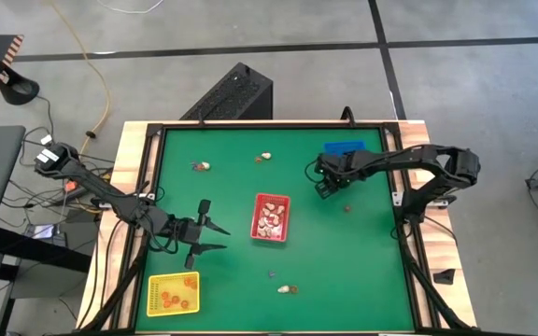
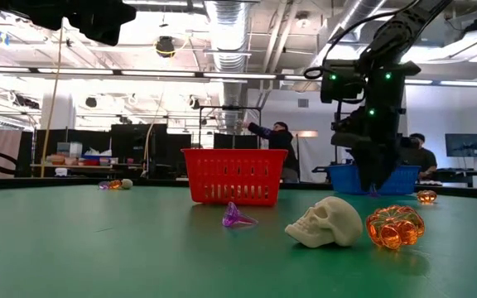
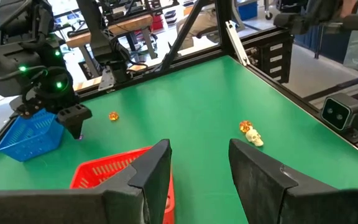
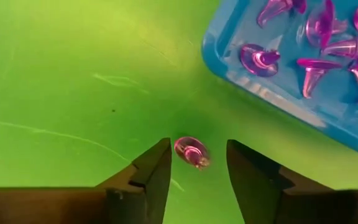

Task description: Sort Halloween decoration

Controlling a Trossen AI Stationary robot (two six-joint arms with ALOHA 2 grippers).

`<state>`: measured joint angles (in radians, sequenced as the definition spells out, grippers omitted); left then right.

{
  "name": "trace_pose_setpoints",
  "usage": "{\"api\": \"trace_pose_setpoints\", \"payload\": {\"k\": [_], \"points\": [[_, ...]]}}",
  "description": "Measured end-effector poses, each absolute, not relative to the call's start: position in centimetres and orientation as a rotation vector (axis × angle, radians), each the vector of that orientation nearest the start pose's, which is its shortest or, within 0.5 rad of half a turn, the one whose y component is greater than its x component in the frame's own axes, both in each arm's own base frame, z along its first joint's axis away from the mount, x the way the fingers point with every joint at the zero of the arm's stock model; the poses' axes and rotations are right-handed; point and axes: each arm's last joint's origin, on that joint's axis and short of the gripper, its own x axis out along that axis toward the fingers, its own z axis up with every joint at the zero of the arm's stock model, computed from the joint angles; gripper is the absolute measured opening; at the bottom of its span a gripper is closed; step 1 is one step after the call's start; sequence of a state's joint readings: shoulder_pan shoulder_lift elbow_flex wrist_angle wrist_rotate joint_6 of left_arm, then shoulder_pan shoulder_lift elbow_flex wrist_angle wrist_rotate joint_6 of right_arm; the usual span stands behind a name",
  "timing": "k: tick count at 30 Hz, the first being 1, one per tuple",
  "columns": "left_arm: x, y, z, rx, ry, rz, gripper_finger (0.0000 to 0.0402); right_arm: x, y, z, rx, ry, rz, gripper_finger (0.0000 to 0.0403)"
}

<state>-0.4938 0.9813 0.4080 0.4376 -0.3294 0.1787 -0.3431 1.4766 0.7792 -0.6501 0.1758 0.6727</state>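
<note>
— Where were the two arms when we looked down on the green table (image 1: 362, 261)?

— We saw the right gripper (image 4: 196, 163) lowered to the mat just beside the blue tray (image 4: 328, 118). Its jaws stood spread, with a small purple trinket (image 4: 192, 151) lying on the mat between the fingertips; we could not tell whether either finger touched it. More purple trinkets (image 4: 316, 37) lay inside the blue tray.

— And the left one?

— The left gripper (image 1: 215, 236) waited over the table's left side, near the yellow tray (image 1: 172, 294), jaws apart and pinching nothing.

— Where did we find the rest of the decorations?

— Orange pieces (image 1: 177, 293) sat in the yellow tray, and pale ones (image 1: 270, 220) in the red tray (image 1: 258, 203) at the middle. Loose on the mat, we saw a cream skull (image 2: 325, 222) just beside an orange pumpkin (image 2: 395, 227), a purple piece (image 2: 238, 217) near them, another orange pumpkin (image 2: 426, 196) close to the blue tray, and a small cluster (image 1: 200, 166) towards the far left.
</note>
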Motion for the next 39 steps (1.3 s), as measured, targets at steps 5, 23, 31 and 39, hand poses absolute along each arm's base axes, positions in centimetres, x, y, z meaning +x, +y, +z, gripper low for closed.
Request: {"api": "trace_pose_setpoints", "payload": {"k": [5, 23, 31, 39], "points": [[18.6, -8.9, 22.8, 0.234, 0.11, -0.175, 0.0153, 22.7, -8.6, 16.1, 0.679, 1.165, -0.866, 0.0138], [18.6, -8.9, 22.8, 0.241, 0.109, -0.176, 0.0153, 23.3, -8.4, 17.3, 0.691, 1.207, -0.781, 0.0018], [18.6, -8.9, 22.7, 0.242, 0.111, -0.176, 0.0153, 25.0, -8.7, 22.2, 0.594, 1.211, -0.74, 0.0035], [18.6, -8.9, 22.7, 0.242, 0.11, -0.176, 0.0153, 25.2, -10.9, 27.4, 0.507, 1.133, -0.879, 0.0027]]}}
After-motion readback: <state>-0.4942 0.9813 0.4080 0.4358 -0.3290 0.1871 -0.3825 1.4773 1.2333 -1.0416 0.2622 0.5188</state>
